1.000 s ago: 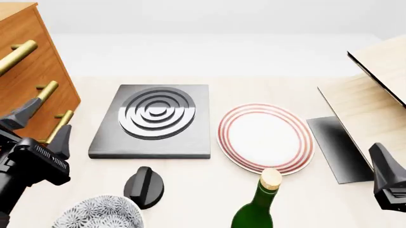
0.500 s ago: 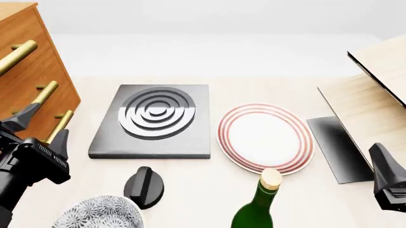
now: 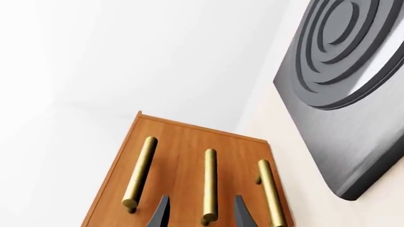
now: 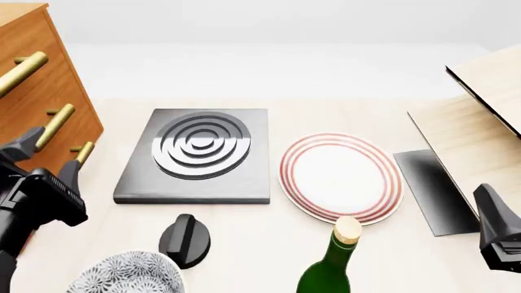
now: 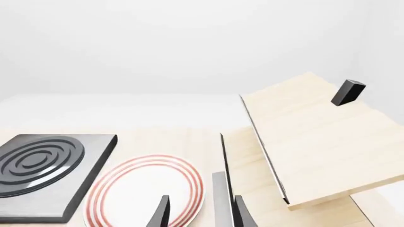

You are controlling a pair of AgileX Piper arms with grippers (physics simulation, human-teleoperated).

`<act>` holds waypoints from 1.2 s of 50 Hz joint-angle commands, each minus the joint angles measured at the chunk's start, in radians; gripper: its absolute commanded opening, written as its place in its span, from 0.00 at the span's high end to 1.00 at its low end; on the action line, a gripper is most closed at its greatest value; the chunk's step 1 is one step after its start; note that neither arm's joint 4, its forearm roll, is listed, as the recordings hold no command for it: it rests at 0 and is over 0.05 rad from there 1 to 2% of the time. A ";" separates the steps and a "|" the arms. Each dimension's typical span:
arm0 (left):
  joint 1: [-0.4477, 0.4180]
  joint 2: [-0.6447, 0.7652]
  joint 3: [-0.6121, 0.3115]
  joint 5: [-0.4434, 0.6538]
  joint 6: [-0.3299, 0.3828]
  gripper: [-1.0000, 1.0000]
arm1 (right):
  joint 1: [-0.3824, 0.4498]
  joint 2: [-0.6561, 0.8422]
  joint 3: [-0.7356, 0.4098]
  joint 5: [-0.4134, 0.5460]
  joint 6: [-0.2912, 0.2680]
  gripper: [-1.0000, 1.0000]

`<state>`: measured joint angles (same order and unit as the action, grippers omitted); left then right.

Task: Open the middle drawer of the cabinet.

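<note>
Three brass handles are facing the left claw (image 4: 50,157), which is edging closer with fingers spread, lining up on the middle drawer (image 3: 209,185) of the cabinet (image 4: 33,85) at the tabletop's left; the right claw (image 5: 200,213) is idling open.

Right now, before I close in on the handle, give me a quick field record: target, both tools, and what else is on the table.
target: middle drawer of the cabinet, shut
left tool: open, fingers on either side of the middle handle's end, not yet touching it
right tool: open, holding nothing, well right of the plate
table centre: grey ringed slab, red-rimmed plate
near edge: black knob, green bottle, patterned bowl
right side: pale wooden box, lid raised
</note>
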<state>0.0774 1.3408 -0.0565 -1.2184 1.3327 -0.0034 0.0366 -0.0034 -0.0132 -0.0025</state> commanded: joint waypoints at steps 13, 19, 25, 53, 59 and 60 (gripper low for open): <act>0.017 0.055 -0.044 -0.002 0.025 0.00 | 0.001 -0.008 0.000 0.004 0.001 0.00; 0.021 0.081 -0.064 -0.002 0.029 0.00 | 0.001 -0.008 0.000 0.004 0.001 0.00; 0.023 0.103 -0.083 -0.002 0.026 0.00 | 0.001 -0.008 0.000 0.003 0.001 0.00; 0.080 0.156 -0.091 -0.002 0.011 0.00 | 0.001 -0.008 0.000 0.004 0.002 0.00; 0.086 0.170 -0.095 -0.002 0.009 0.00 | 0.001 -0.008 0.000 0.004 0.001 0.00; 0.089 0.172 -0.098 -0.002 0.008 0.00 | 0.001 -0.008 0.000 0.004 0.002 0.00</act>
<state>0.1559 1.4943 -0.1507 -1.2186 1.3484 -0.0034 0.0373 -0.0041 -0.0133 -0.0024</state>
